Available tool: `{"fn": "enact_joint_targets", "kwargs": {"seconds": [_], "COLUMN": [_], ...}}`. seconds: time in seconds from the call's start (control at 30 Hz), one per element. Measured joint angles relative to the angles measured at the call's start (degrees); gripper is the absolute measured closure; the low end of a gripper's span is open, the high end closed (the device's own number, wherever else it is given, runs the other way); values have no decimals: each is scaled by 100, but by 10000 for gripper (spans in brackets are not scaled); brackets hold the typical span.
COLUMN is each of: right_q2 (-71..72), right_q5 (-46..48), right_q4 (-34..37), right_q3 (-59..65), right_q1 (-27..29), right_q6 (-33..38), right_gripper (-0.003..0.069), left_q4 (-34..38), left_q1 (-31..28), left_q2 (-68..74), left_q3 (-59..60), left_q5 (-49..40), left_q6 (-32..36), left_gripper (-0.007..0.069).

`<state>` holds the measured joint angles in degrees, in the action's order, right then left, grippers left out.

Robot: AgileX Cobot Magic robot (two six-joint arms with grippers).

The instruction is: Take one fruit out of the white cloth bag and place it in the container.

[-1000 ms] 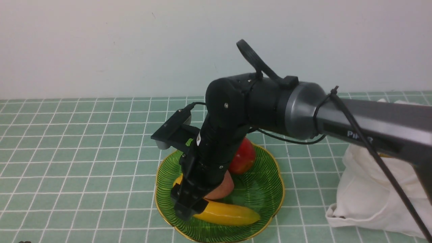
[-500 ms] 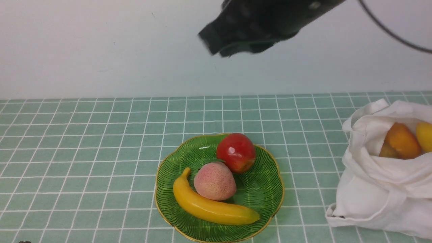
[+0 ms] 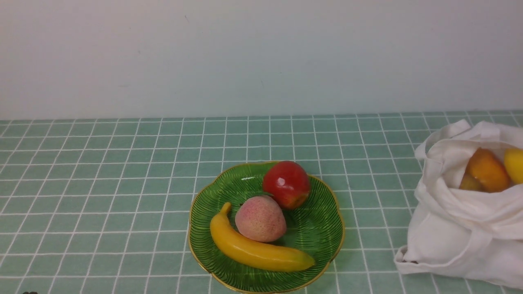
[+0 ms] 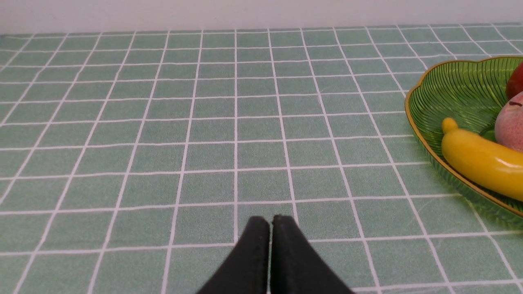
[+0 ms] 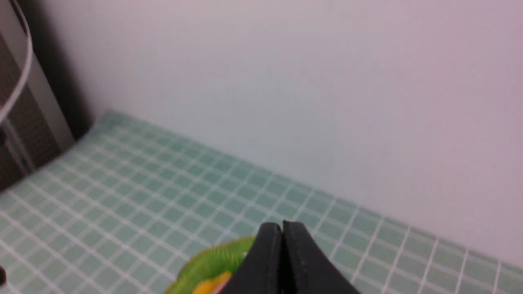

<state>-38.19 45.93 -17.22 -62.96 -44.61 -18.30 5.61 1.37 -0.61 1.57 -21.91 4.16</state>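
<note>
The yellow banana (image 3: 255,250) lies on the green gold-rimmed plate (image 3: 318,237), along its near side; the left wrist view also catches the banana (image 4: 482,160) and the plate (image 4: 449,81). The white cloth bag (image 3: 457,237) slumps at the right edge of the front view, its mouth open. Neither arm shows in the front view. My left gripper (image 4: 270,220) is shut and empty, low over bare tiles to the left of the plate. My right gripper (image 5: 282,226) is shut and empty, high above the plate (image 5: 212,261), facing the wall.
A red apple (image 3: 286,184) and a pink peach (image 3: 260,218) share the plate with the banana. An orange fruit (image 3: 486,169) and a yellow fruit (image 3: 515,163) show in the bag's mouth. Green tiled cloth covers the table; a pale wall stands behind.
The right arm, low over the plate by the banana a second ago, has risen and left the front view. Its gripper has shut. The banana stays on the plate.
</note>
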Motion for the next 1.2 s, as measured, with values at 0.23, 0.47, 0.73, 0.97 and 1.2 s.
{"fn": "enact_joint_targets", "kwargs": {"seconds": [0.23, 0.47, 0.73, 0.97, 1.2], "right_q2": [2433, 3673, 3921, 3921, 3921], "right_q5": [-2223, -2476, -2473, -2665, -2763], "right_q4": [-826, -911, -677, -512, 1553], "right_q3": [2129, 3074, 3355, 3401, 3639], "right_q1": [0, 0, 0, 0, -20], "right_q6": [-679, -1057, -1128, -935, 1679], "right_gripper": [671, 671, 671, 671, 671], "left_q4": [0, 0, 0, 0, 0], "left_q1": [0, 0, 0, 0, 0], "left_q2": [0, 0, 0, 0, 0], "left_q3": [0, 0, 0, 0, 0], "left_q5": [0, 0, 0, 0, 0], "left_q6": [0, 0, 0, 0, 0], "left_gripper": [632, 632, 632, 632, 632]}}
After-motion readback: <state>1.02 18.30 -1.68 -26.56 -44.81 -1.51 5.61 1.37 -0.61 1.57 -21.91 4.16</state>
